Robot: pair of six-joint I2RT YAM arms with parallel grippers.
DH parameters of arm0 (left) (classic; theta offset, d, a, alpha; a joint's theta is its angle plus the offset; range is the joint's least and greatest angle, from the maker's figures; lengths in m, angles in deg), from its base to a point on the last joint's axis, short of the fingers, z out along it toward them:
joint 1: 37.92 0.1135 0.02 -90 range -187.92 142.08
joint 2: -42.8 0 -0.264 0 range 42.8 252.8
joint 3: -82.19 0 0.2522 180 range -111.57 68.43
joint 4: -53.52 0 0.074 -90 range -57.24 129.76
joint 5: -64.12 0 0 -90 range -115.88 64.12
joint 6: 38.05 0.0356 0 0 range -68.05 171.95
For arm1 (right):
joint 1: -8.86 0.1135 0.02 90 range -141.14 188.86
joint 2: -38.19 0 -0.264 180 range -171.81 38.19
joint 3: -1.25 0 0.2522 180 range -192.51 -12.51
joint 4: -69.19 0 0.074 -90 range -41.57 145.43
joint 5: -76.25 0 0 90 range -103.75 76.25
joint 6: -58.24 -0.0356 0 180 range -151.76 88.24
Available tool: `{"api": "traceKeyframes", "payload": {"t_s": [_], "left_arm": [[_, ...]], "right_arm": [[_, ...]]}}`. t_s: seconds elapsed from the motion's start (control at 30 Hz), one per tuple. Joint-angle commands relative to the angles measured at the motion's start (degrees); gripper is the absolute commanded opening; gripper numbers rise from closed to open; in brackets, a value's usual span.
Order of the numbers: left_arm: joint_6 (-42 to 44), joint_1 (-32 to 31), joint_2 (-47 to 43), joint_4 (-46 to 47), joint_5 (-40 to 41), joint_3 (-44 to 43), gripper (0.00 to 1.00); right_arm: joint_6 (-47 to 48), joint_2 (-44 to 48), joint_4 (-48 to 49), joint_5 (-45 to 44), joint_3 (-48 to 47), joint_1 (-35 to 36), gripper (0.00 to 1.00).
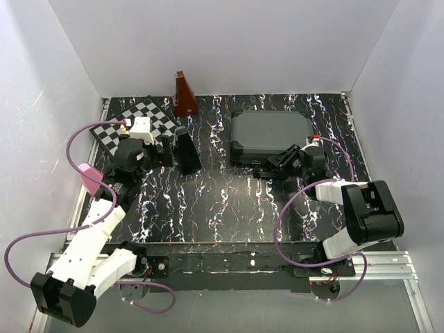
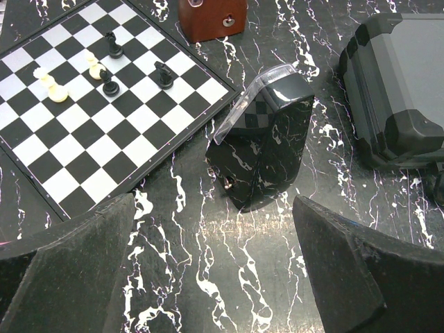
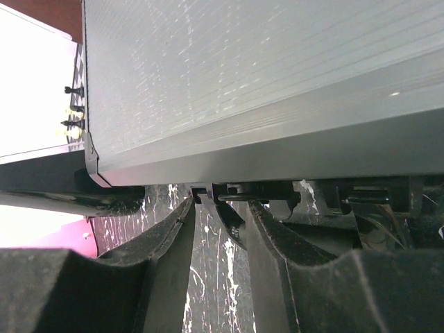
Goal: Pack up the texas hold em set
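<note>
The texas hold em set shows as a dark hard case (image 1: 269, 133), lid down, lying flat at the back right of the table; its contents are hidden. My right gripper (image 1: 276, 165) is at the case's near edge. In the right wrist view the case (image 3: 277, 83) fills the top, and the right gripper (image 3: 220, 205) stands partly open, with a black latch flap (image 3: 234, 220) hanging between the fingers, against the right-hand one. My left gripper (image 1: 165, 154) is wide open and empty over bare table (image 2: 214, 229), away from the case (image 2: 402, 83).
A glossy black pyramid-shaped object (image 2: 267, 152) stands just ahead of the left fingers. The chessboard (image 2: 90, 104) with a few pieces lies at the back left. A brown pyramid (image 1: 184, 97) stands at the back wall. White walls enclose the table.
</note>
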State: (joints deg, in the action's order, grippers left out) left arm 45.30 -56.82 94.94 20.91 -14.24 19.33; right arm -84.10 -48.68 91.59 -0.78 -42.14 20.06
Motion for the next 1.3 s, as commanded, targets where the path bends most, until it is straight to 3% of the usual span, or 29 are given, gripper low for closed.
{"api": "traceKeyframes", "payload": {"t_s": [0.0,0.73,1.27], "left_arm": [[0.1,-0.1,0.1,0.5,0.8,0.4,0.98],[0.2,-0.1,0.5,0.6,0.9,0.2,0.98],[0.2,-0.1,0.4,0.5,0.8,0.2,0.98]], "right_arm": [[1.1,-0.2,3.0,-1.4,-2.6,-0.2,0.42],[0.7,0.5,5.0,-2.8,-4.1,0.6,0.41],[3.8,2.7,0.3,-4.4,-7.6,0.8,0.41]]}}
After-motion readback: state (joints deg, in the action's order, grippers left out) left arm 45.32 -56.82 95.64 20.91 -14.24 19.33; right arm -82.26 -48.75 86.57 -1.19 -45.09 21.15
